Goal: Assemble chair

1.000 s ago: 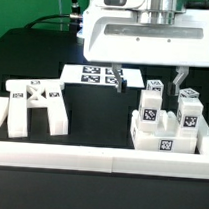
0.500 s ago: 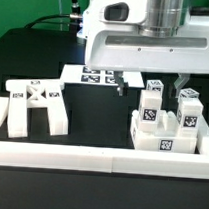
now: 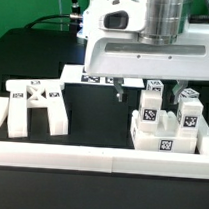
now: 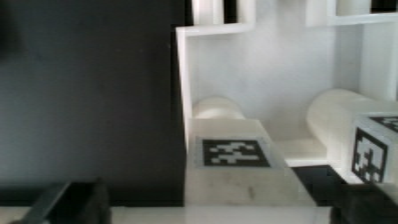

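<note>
- My pincer (image 3: 148, 91) hangs spread over the stack of chair parts (image 3: 166, 136). The stack sits on the bench (image 3: 92, 120) at about four o'clock in the exterior view, just inside the border wall (image 3: 99, 158).
- The fingers (image 4: 71, 203) stand on either side of a tagged block (image 4: 231, 152) that rises from that stack. One finger is clearly apart from it. The other is clearly apart from it too. Nothing is pinched yet.
- The leg frame (image 3: 32, 103) lies alone at nine o'clock, well apart from the stack. The marker board (image 3: 94, 76) lies flat toward twelve, partly behind my arm.
- I judge the block to be light and quite stiff, so it should neither bend nor crush under a firm squeeze. It does not look fragile.
- Its faces are smooth and matte, so it could slide or twist if I take it by a corner.
- The best hold, I think, is on its two flat parallel sides, a little below the tagged top, with both fingers square to the faces.
- The neighbouring block (image 3: 190, 106) stands close at three o'clock of mine, so finger room on that side is tight.
- The block seems only to stand among the other parts. A crooked hold could tip it or drag its neighbours along.
</note>
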Robot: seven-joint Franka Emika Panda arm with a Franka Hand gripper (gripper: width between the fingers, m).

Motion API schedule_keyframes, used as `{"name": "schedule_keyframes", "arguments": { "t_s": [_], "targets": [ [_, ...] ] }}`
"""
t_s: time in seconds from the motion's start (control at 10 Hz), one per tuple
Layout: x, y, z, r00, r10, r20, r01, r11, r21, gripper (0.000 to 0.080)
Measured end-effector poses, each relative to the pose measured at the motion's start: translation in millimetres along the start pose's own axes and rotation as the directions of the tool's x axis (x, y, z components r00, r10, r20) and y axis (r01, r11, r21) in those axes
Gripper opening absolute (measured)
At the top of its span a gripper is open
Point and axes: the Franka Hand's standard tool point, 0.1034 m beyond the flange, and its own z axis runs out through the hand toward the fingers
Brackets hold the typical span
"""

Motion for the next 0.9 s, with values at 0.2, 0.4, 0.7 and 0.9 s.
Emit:
{"name": "schedule_keyframes", "arguments": {
  "t_s": [0.2,0.4,0.7,0.9],
  "targets": [
    [0.0,0.1,0.2,1.0,0.001,0.0,-0.001,1.0,0.0,0.0376],
    [-0.1,0.1,0.3,1.0,0.016,0.0,-0.016,1.0,0.0,0.0288],
    [-0.1,0.0,0.4,0.999,0.038,0.0,-0.038,0.999,0.0,0.0288],
    [-0.4,-2.0,0.9,0.965,0.262,0.001,-0.262,0.965,0.005,0.0288]
  ]
}}
